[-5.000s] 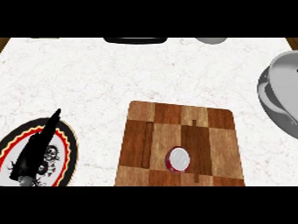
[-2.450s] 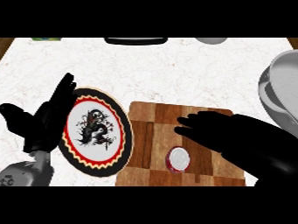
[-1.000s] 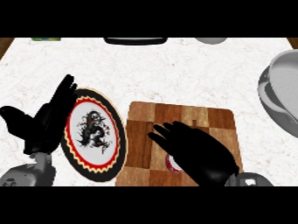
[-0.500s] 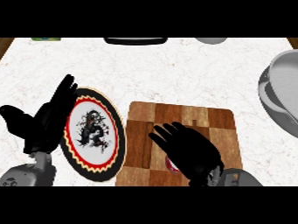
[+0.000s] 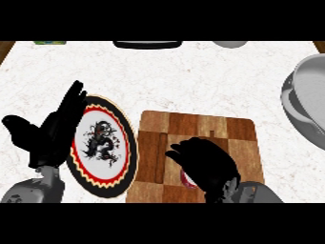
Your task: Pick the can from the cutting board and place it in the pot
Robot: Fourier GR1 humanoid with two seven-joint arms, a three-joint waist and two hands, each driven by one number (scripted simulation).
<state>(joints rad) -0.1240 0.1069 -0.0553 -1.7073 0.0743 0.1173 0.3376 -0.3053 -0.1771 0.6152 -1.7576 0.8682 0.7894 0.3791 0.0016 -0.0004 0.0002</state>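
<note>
The left hand [image 5: 52, 136] is up near the left edge of the counter [image 5: 193, 71], fingers straight and spread. It holds nothing, and I think it is just resting out of the way. Just beside it lies a round plate [image 5: 105, 145] with a red and yellow ring and a dark drawing in the middle. The plate touches the left side of the cutting board [image 5: 200, 128], or very nearly does.

On the near part of the board sits the can [image 5: 186, 178]. Only a bit of its red rim shows. The right hand [image 5: 203, 159] is on top of it, fingers bent down over it, so I think it is taking hold to lift it. I cannot see if the thumb goes all the way round.

The pot [image 5: 312, 100] is at the right edge of the counter, well apart from the board. The hand will have to carry the can up over the pot's tall wall. Nothing lies between the board and the pot. At the far edge sit a green thing, a black thing [image 5: 147, 44] and a pale bowl [image 5: 229, 44], all cut off.
</note>
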